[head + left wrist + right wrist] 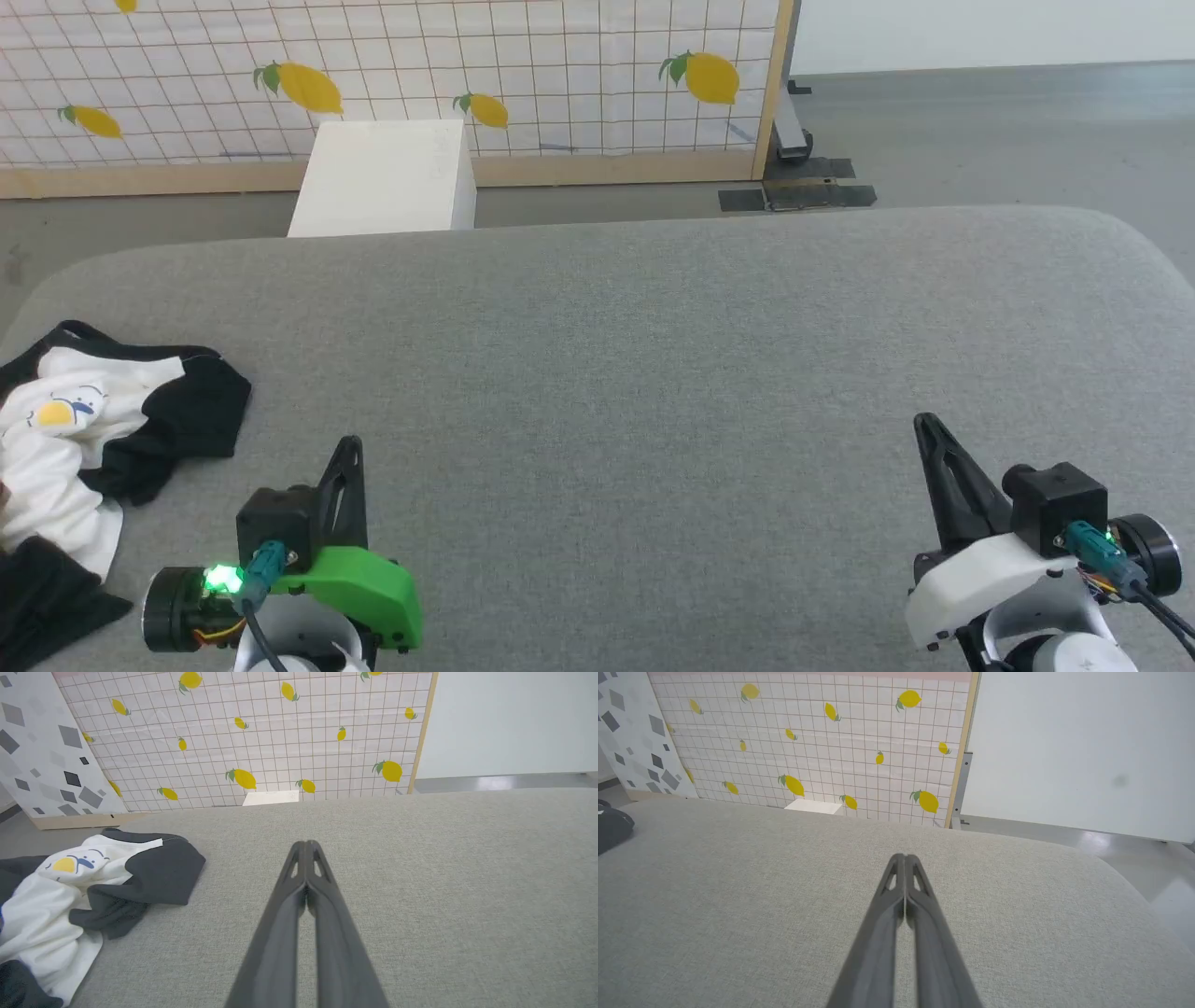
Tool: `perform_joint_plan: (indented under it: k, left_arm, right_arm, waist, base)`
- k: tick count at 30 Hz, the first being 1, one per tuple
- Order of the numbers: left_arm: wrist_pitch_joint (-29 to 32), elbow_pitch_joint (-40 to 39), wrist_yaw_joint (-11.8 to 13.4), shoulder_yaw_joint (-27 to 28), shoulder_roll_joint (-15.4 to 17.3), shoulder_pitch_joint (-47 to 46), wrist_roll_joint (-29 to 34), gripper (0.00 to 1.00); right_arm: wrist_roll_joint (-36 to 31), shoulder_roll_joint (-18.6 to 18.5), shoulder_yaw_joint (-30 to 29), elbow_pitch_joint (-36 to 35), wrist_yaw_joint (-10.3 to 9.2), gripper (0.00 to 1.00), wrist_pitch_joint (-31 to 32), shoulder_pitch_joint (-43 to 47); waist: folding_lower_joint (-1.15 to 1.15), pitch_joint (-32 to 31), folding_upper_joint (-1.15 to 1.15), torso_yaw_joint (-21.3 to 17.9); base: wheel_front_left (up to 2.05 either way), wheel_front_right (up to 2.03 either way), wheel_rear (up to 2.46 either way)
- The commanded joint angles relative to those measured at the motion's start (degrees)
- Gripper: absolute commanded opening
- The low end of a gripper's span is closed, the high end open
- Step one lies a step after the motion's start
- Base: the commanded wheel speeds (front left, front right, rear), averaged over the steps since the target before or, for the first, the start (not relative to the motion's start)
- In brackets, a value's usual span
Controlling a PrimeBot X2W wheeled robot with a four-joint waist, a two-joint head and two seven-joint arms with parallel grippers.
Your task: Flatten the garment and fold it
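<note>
1. Garment (56,448) (42,914): the T-shirt lies crumpled in a heap at the left edge of the grey fabric-covered counter (653,373), with its black sleeves bunched over the white body and the small yellow-and-blue cartoon print facing up.
2. Nothing of the task looks done: the shirt is neither spread flat nor folded, and most of the counter lies bare beside it.
3. Left gripper (347,457) (306,849): its fingers are pressed together and hold nothing. It sits near the shirt but apart from it.
4. Right gripper (929,429) (903,858): its fingers are likewise pressed together and empty, well apart from the shirt.
5. Still to do, as I judge it: take hold of the shirt, pull it out flat on the open counter, then fold it.
6. Writing: I can read none. The shirt's print shows a picture without letters, and the white box (383,177) behind the counter looks blank.
</note>
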Motion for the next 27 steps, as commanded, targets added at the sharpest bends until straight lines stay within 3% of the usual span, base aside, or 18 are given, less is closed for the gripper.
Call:
perform_joint_plan:
  k: [1,20,21,22,23,24,27]
  left_arm:
    - [0.1,0.2,-0.1,0.2,-0.3,-1.0,0.6,0.0]
    - [0.1,0.2,-0.1,0.2,-0.3,-1.0,0.6,0.0]
    - [0.0,0.0,0.0,0.0,0.0,0.0,0.0,1.0]
    - [0.0,0.0,0.0,-0.1,0.0,0.1,0.0,1.0]
    - [0.0,0.0,0.0,-0.1,0.0,0.1,0.0,0.0]
    - [0.0,0.0,0.0,-0.2,0.0,0.1,0.0,1.0]
    - [-0.4,0.0,0.1,-0.2,0.0,0.2,0.0,1.0]
  right_arm:
    - [-0.4,0.1,0.1,0.1,-0.1,0.0,0.2,-1.0]
    - [-0.4,0.1,0.1,0.1,-0.1,0.0,0.2,-1.0]
    - [0.0,0.0,0.0,0.0,0.0,1.0,0.0,0.0]
    - [0.0,0.0,0.0,0.0,0.0,1.0,0.0,0.0]
    - [0.0,0.0,-0.1,0.0,0.0,0.0,0.0,0.0]
    - [0.1,0.0,-0.1,0.0,0.0,1.0,-0.1,0.0]
    - [0.3,0.0,-0.6,-0.1,0.0,1.0,-0.4,0.2]
  waist:
    - [0.0,0.0,0.0,0.0]
    - [0.0,0.0,0.0,0.0]
    - [0.0,0.0,0.0,0.0]
    - [0.0,0.0,0.0,0.0]
    - [0.0,0.0,0.0,0.0]
    - [0.0,0.0,0.0,0.0]
    - [0.0,0.0,0.0,0.0]
  base:
    - [0.0,0.0,0.0]
    - [0.0,0.0,0.0]
    - [0.0,0.0,0.0]
    - [0.0,0.0,0.0]
    - [0.0,0.0,0.0]
    - [0.0,0.0,0.0]
    - [0.0,0.0,0.0]
